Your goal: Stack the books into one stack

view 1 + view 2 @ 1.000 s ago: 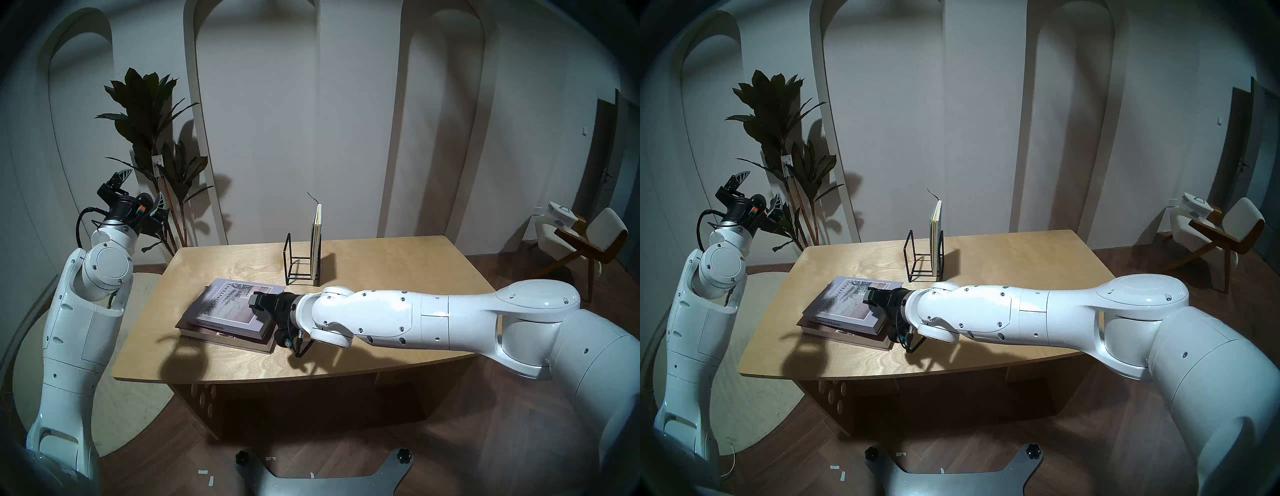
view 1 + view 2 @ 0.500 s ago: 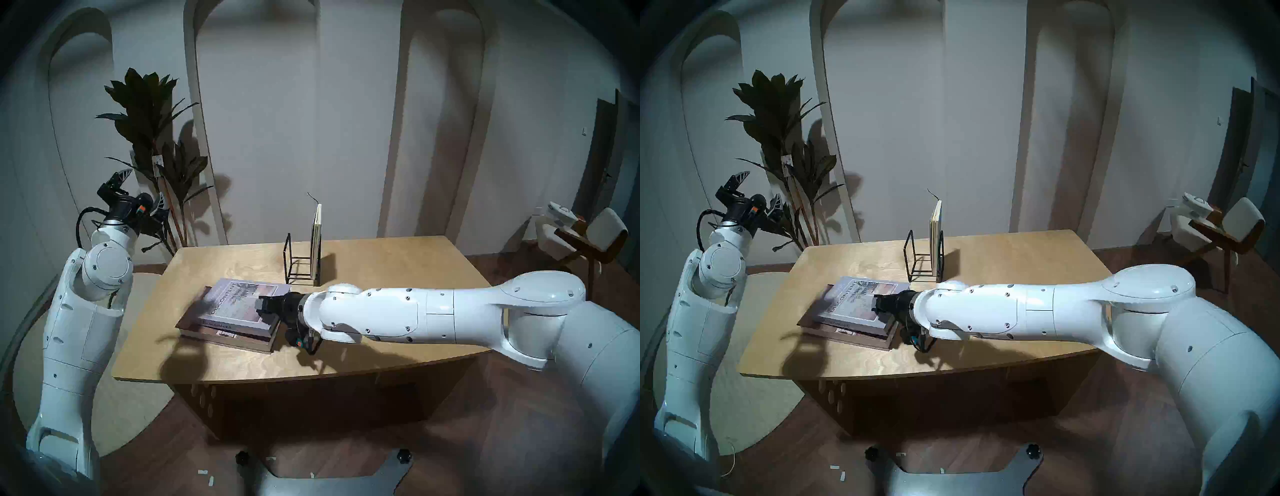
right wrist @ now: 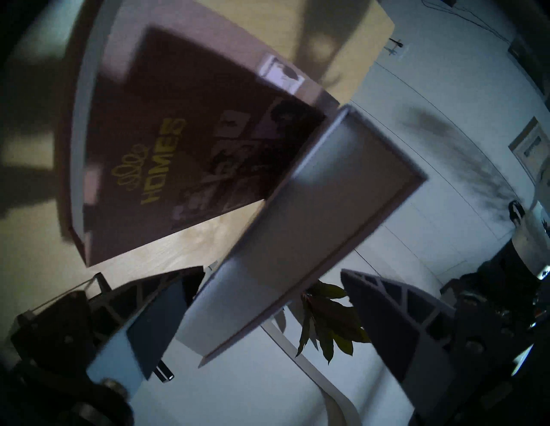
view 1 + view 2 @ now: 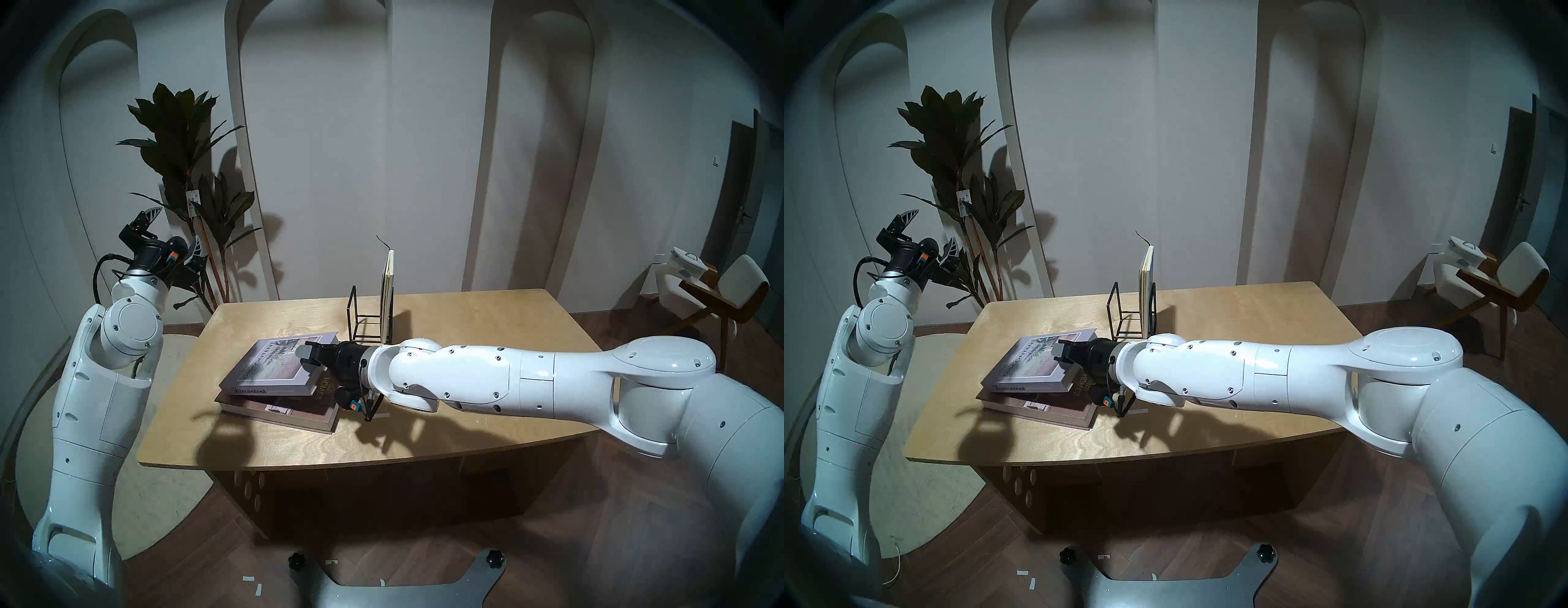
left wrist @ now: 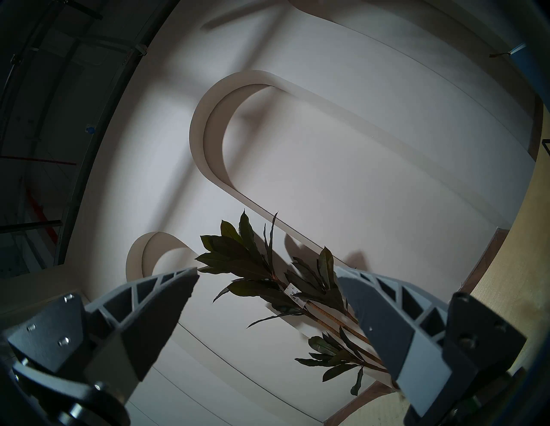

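Note:
The large brown book lies flat on the table, its "HOMES" cover showing in the right wrist view. The lavender-grey "DISCONTENT" book lies on it, tilted, with its right edge raised. My right gripper straddles that raised edge. In the right wrist view its jaws stand wide apart; the book rests on the lower finger, with a gap to the upper one. The thin blue book stands upright in the black wire rack. My left gripper is open and empty, raised off the table's left side.
The wooden table has bare surface to the right of and in front of the books. A tall potted plant stands behind the left arm. A chair stands at the far right. A round rug lies on the floor to the left.
My right gripper has risen and lifted the lavender book's right edge, so the book now tilts and uncovers the brown cover's "HOMES" title. The left arm has not moved.

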{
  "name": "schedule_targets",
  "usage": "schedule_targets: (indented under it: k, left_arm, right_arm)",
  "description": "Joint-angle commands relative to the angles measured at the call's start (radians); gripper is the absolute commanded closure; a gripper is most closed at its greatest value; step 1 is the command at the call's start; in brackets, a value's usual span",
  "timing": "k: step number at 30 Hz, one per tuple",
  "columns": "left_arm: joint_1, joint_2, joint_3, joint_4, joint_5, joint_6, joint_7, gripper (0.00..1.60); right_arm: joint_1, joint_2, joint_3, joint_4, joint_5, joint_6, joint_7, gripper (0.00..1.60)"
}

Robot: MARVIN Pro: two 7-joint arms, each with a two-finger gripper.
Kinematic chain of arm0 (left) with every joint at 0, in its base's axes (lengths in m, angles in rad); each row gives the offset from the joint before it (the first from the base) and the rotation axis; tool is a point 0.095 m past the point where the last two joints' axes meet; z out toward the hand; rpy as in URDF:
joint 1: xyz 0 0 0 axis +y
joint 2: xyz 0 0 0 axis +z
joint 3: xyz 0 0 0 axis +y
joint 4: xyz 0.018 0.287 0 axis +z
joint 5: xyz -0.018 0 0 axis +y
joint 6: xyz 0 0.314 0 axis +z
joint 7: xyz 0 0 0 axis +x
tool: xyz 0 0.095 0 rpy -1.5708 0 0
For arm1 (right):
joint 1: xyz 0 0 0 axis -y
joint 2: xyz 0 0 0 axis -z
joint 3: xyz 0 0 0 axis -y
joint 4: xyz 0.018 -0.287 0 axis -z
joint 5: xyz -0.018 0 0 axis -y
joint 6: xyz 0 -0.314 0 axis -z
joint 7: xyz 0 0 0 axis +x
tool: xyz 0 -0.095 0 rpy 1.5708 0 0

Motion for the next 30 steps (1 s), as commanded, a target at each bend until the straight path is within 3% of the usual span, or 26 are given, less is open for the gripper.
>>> schedule_targets:
  k: [1,2,4,5,8,9,11,22,23,30]
  left_arm:
    - [-0.021,0.003,-0.005,-0.014,-0.002,0.000,0.003,0.00]
    - [-0.021,0.003,-0.005,-0.014,-0.002,-0.001,0.003,0.00]
    - [-0.021,0.003,-0.005,-0.014,-0.002,0.000,0.003,0.00]
    - [-0.021,0.003,-0.005,-0.014,-0.002,-0.001,0.003,0.00]
    - [-0.021,0.003,-0.005,-0.014,-0.002,0.000,0.003,0.00]
    - [-0.021,0.003,-0.005,-0.014,-0.002,-0.001,0.003,0.00]
    - [-0.021,0.003,-0.005,-0.014,-0.002,0.000,0.003,0.00]
    - [-0.020,0.003,-0.005,-0.014,-0.002,-0.001,0.003,0.00]
    - [-0.020,0.003,-0.005,-0.014,-0.002,-0.001,0.003,0.00]
    - [-0.020,0.003,-0.005,-0.014,-0.002,-0.001,0.003,0.00]
  right_arm:
    - [-0.029,0.018,0.091,-0.068,0.156,0.049,0.118,0.00]
    - [-0.046,0.015,0.123,-0.068,0.226,0.044,0.151,0.00]
    - [-0.048,0.014,0.141,-0.075,0.237,0.079,0.163,0.00]
    - [-0.055,0.012,0.162,-0.075,0.283,0.082,0.193,0.00]
    - [-0.049,0.012,0.168,-0.076,0.276,0.116,0.198,0.00]
    - [-0.065,0.010,0.204,-0.077,0.357,0.122,0.248,0.00]
    - [-0.060,0.014,0.214,-0.094,0.371,0.165,0.293,0.00]
    - [-0.079,-0.018,0.367,-0.060,0.711,0.265,0.527,0.00]
    - [-0.079,-0.018,0.367,-0.060,0.711,0.265,0.527,0.00]
    - [-0.054,-0.062,0.442,0.019,0.896,0.368,0.677,0.00]
